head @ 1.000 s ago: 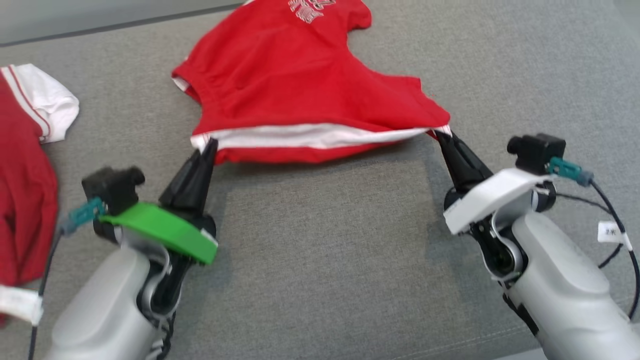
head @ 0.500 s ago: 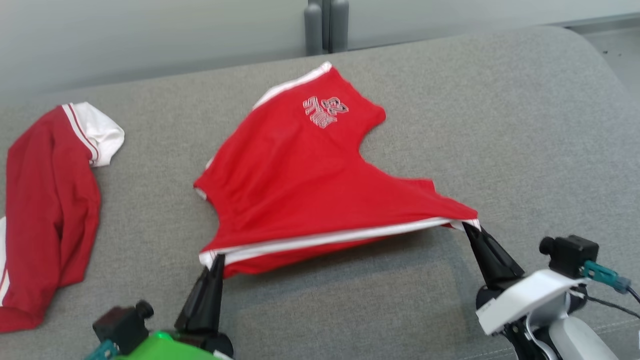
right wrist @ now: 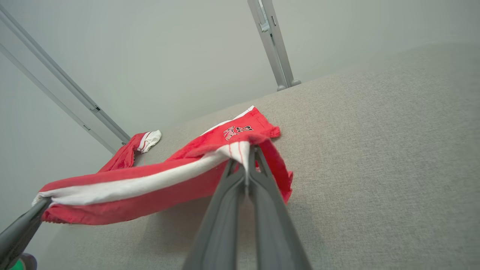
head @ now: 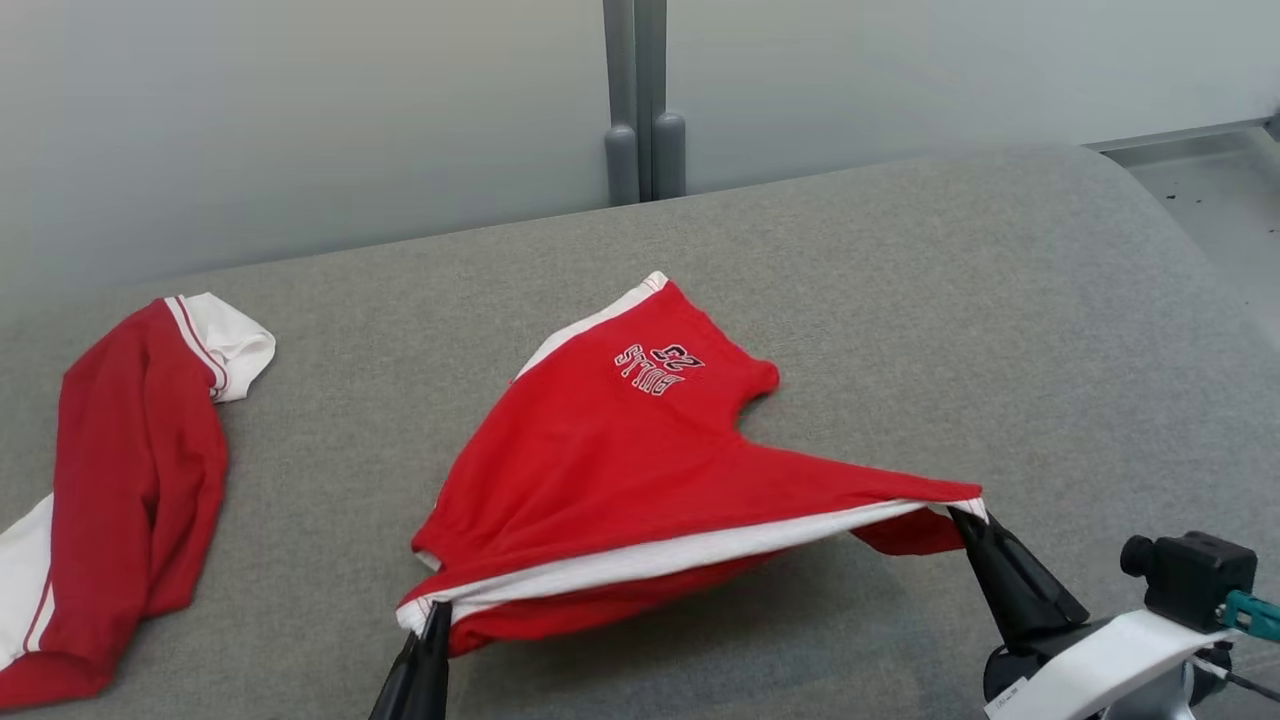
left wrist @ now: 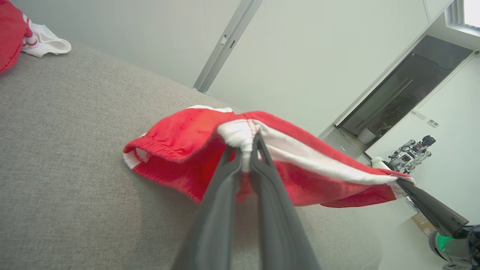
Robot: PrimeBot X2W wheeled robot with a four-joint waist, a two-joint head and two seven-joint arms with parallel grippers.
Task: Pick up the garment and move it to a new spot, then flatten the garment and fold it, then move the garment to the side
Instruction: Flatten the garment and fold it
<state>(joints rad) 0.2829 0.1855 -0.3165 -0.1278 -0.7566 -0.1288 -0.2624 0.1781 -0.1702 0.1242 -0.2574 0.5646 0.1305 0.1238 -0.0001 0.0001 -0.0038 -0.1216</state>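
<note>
Head view: left gripper and right gripper both pinch the red-and-white fabric shorts — near edge taut above the grey cushion.

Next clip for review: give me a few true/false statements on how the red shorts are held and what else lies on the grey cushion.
1. The left claw and the right claw are each shut on the red shorts, at opposite ends of one white-striped edge. True.
2. The shorts lie completely flat on the grey cushion. False: the gripped edge is raised, with shadow beneath it; the far part rests on the cushion.
3. A second red-and-white garment lies to the robot's left of the shorts, apart from them. True.
4. The printed logo sits right beside the right claw. False: it is on the far part of the shorts, away from both claws.
</note>
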